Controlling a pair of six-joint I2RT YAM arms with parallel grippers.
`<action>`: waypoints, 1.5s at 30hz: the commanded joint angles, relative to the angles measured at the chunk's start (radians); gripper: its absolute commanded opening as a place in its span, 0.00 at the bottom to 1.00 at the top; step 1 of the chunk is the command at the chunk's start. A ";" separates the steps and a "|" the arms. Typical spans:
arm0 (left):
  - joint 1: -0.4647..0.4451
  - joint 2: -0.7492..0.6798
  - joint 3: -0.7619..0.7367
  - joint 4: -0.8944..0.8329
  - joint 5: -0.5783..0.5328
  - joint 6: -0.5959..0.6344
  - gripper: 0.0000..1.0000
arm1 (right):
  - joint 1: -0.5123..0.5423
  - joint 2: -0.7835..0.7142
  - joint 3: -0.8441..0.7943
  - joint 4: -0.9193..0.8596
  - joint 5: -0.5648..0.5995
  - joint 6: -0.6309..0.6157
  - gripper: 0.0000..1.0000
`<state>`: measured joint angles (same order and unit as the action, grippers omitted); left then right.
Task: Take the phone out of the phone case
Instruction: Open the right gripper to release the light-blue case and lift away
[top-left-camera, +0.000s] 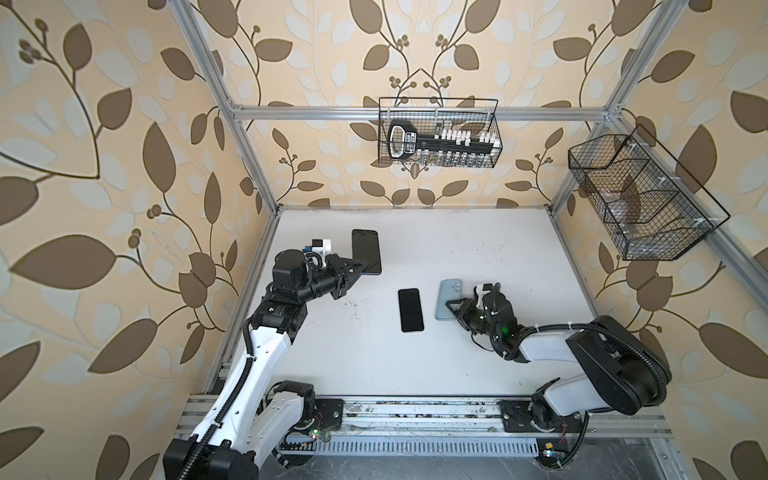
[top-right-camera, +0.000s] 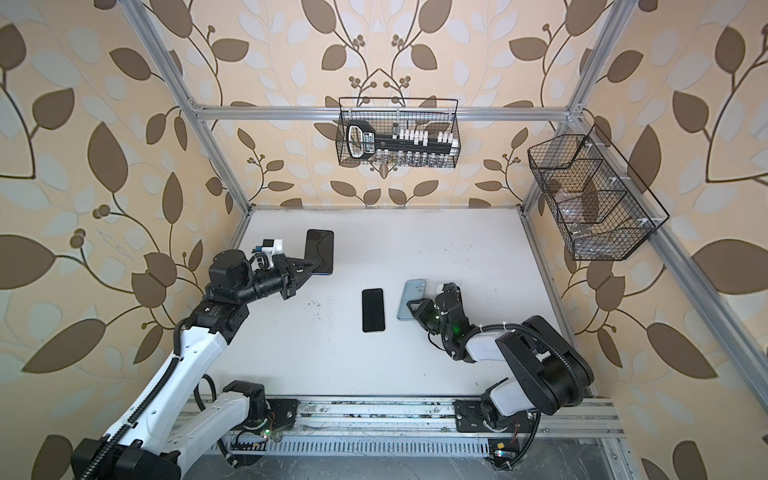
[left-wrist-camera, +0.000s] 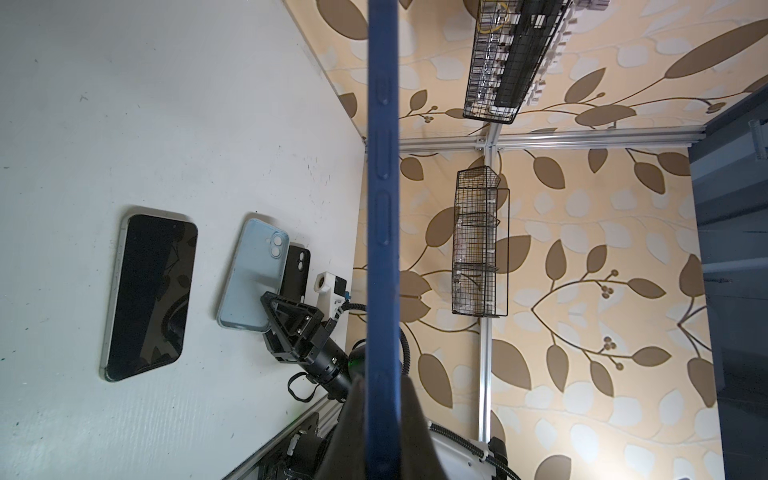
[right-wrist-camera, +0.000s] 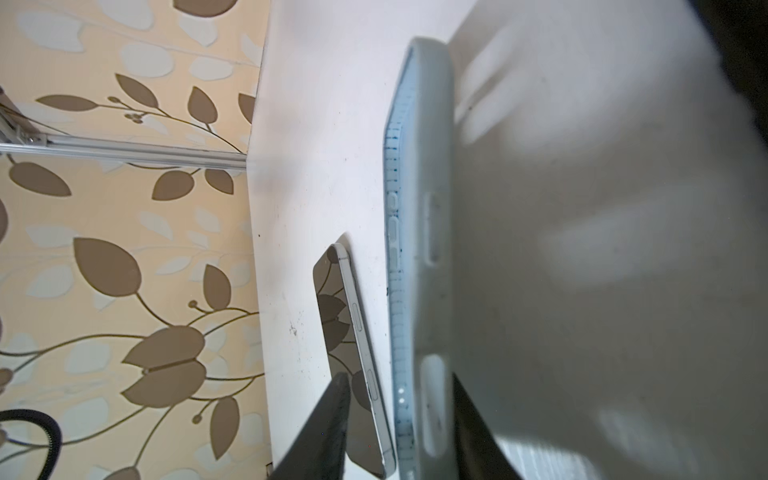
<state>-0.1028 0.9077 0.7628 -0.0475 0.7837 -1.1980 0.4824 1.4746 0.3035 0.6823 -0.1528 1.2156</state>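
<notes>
You get nothing readable here. The only label in sight is the pale plate (top-left-camera: 409, 138) on the black tool (top-left-camera: 428, 143) in the wire basket (top-left-camera: 436, 99), and in both top views its lettering is too small and blurred to make out. The phone (top-left-camera: 410, 309) on the table (top-left-camera: 478, 257) shows just a dark screen, and the light blue phone case (top-left-camera: 446, 293) and the dark blue phone case (left-wrist-camera: 382, 208) show plain surfaces only.
</notes>
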 joint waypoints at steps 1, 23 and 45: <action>0.012 -0.004 0.001 0.084 0.044 0.037 0.00 | 0.004 -0.015 0.024 -0.055 0.026 -0.006 0.45; 0.025 0.026 0.001 0.052 0.068 0.106 0.00 | 0.031 -0.296 0.190 -0.653 0.276 -0.285 0.75; 0.029 -0.048 -0.219 0.084 0.004 0.255 0.00 | 0.084 -0.467 0.218 -0.690 0.257 -0.383 0.94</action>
<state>-0.0834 0.8906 0.5598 -0.0559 0.7990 -0.9859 0.5674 1.0069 0.5110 -0.0082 0.1196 0.8433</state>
